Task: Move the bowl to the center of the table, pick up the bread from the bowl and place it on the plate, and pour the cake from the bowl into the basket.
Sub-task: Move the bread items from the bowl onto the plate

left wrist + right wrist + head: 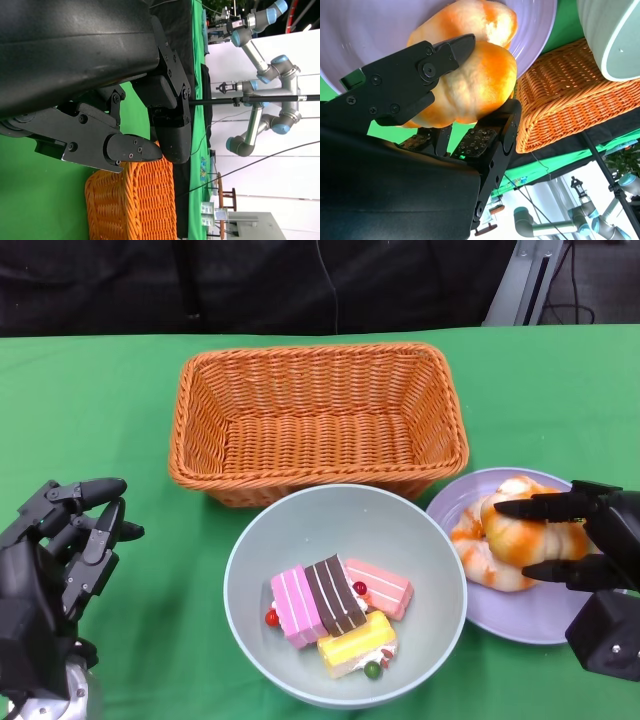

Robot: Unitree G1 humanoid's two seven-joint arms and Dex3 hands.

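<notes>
The right hand (585, 540) comes in at the lower right of the head view, fingers reaching sideways across the bread (510, 530). One finger lies over the top of the bread and another along its near side. In the right wrist view the fingers (427, 65) close around the bread from opposite sides, gripping it. The left hand (70, 540) sits at the lower left, holding nothing, its fingers closed together.
</notes>
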